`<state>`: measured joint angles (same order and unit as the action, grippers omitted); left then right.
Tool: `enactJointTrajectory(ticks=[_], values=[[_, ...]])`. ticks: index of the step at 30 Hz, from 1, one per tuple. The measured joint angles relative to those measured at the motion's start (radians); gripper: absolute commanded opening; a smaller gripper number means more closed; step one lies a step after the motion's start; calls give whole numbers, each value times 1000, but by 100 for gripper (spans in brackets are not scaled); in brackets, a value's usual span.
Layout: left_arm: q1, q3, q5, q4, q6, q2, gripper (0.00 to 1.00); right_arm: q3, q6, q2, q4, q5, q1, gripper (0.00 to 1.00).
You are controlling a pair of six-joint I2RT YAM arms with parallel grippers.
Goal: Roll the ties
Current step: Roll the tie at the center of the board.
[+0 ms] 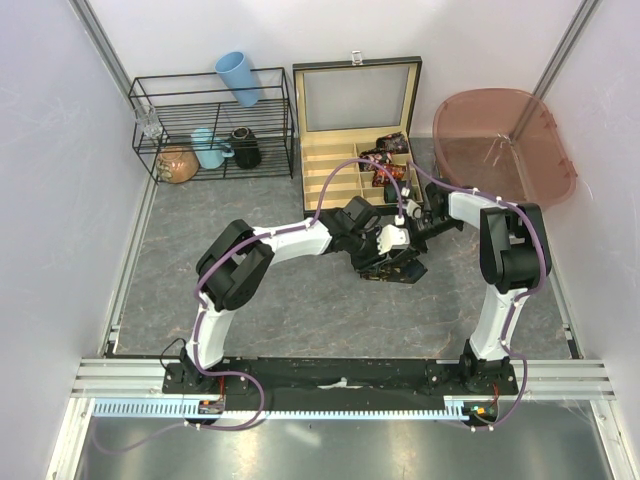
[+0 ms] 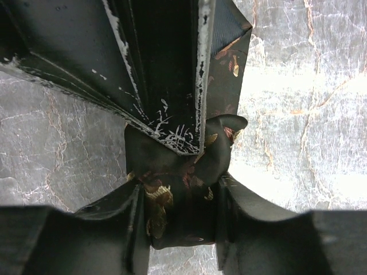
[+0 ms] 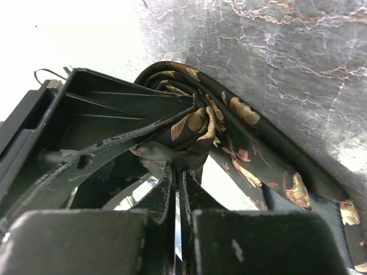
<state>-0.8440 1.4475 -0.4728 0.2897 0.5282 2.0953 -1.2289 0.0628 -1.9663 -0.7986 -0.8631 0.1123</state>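
One tie [image 3: 241, 112], dark with tan and red prints, is wound into a small coil [image 2: 172, 197] on the grey table, between both arms [image 1: 393, 270]. My left gripper [image 2: 179, 195] is partly open around the coil. My right gripper [image 3: 178, 171] is shut, its tips pinching the fabric at the coil's centre. In the left wrist view the right fingers [image 2: 172, 86] come down from above onto the coil. A loose strip of the tie [image 3: 298, 189] trails off to the lower right. More rolled ties [image 1: 385, 165] sit in the box.
A wooden compartment box [image 1: 330, 180] with its lid raised stands just behind the grippers. A black wire rack [image 1: 210, 130] with cups and mugs is at the back left. A pink translucent tub [image 1: 505, 140] is at the back right. White walls close in both sides.
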Motion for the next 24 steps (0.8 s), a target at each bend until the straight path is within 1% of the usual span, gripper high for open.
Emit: enactJointTrajectory(ticks=[1,2,4,6,7,11,14,18,24], values=[[0,-6,-2,-10,-1,-2,55,0,0,0,0,7,0,0],[0,-13,-6,-21,-3,-3,56,0,-1,0,-1,18,0,0],[1,-30,-17,-54,-12,-8,71,1,-3,0,-5,51,2,0],[1,-44,-37,-85,-28,-16,72,2,-5,0,-8,95,-1,0],[1,-52,-45,-97,-39,-21,84,2,-6,0,-9,125,-4,0],[5,-81,-69,-149,-81,-44,86,5,-7,0,-12,238,-12,0],[7,-92,-86,-182,-103,-55,86,5,-6,0,-18,282,-10,0],[8,-93,-87,-216,-120,-56,87,2,-6,-2,-27,309,-10,0],[8,-93,-88,-254,-145,-50,87,-5,-4,-11,-34,311,-9,0]])
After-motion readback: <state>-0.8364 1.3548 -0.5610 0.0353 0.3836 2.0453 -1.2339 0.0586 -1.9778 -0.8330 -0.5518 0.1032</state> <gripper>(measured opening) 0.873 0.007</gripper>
